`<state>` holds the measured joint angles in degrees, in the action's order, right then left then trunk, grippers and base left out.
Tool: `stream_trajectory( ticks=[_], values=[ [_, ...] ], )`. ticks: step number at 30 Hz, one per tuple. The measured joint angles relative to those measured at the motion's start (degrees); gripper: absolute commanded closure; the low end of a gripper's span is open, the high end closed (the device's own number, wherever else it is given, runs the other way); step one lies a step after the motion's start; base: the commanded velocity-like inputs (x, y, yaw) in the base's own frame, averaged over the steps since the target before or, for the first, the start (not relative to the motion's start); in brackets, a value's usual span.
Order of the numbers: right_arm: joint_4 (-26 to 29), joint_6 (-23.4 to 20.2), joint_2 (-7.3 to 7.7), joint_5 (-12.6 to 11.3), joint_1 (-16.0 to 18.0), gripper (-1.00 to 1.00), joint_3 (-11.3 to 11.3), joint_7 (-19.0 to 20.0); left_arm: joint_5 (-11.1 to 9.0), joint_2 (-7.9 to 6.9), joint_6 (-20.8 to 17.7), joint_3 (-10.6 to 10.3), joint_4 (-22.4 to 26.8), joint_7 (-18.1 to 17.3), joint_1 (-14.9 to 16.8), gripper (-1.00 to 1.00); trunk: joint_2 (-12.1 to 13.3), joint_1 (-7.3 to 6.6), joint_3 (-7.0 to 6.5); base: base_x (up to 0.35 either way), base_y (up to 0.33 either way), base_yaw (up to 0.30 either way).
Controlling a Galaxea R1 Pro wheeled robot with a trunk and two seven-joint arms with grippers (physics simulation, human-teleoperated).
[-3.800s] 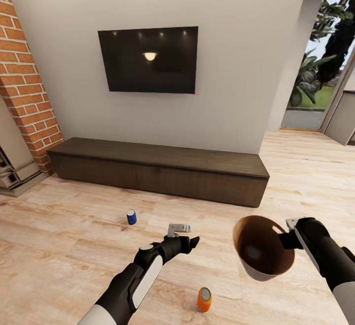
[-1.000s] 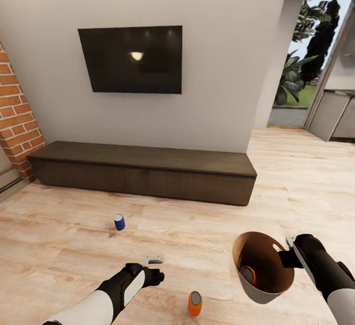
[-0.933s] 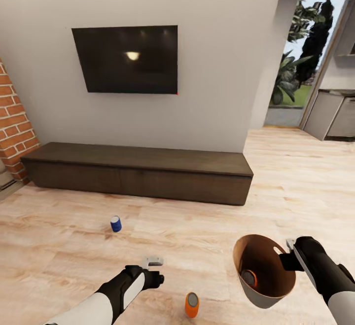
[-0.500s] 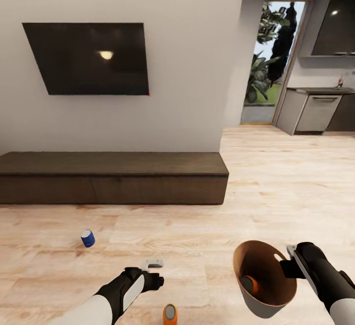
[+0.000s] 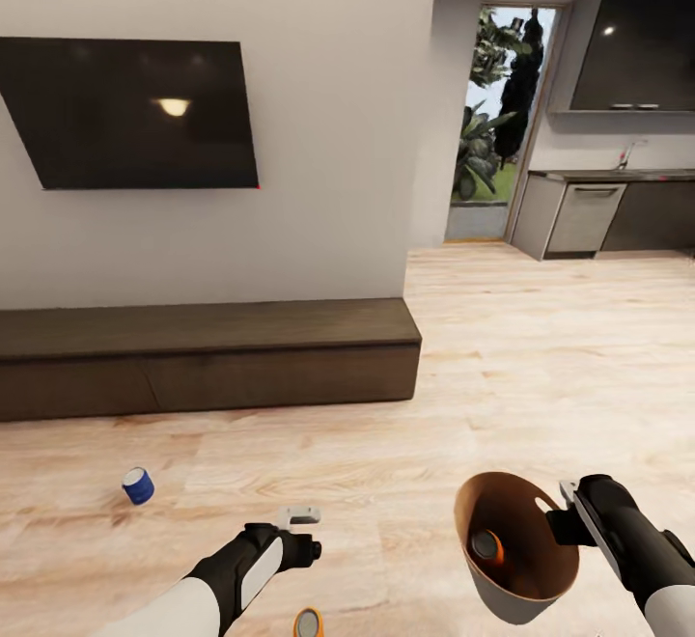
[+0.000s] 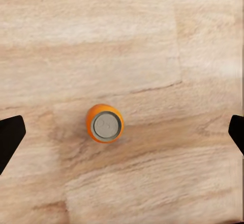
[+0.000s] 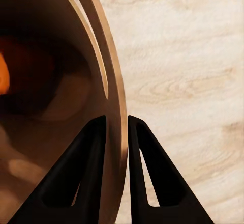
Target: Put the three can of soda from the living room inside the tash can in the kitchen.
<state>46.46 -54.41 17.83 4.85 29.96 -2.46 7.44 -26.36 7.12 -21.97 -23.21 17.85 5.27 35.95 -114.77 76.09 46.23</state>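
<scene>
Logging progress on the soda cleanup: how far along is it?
One orange can already lies in the trash can, which the right gripper holds by its rim. The open left gripper hangs over a second orange can. The blue can stands on the floor; the kitchen trip remains.

Setting: a home, living room open to a kitchen. Light wood floor (image 5: 541,347) is laid throughout. A large black television (image 5: 130,114) is mounted on a plain wall above a long, low dark-wood cabinet (image 5: 203,357). Dark kitchen cabinets (image 5: 632,43), a counter (image 5: 608,174) and a garden doorway (image 5: 492,125) are seen beyond.
</scene>
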Motion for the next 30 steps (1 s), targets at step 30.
stream_trajectory(
  ticks=[30],
  values=[
    [0.03, -1.46, -0.07, 1.0, 0.0, 1.0, 0.11, -0.08, -0.07, 0.1, 0.0, 0.15, -0.09, 0.11, -0.09, -1.0, 0.0, 0.0, 0.0, 0.034, -0.122, -0.074]
  ],
)
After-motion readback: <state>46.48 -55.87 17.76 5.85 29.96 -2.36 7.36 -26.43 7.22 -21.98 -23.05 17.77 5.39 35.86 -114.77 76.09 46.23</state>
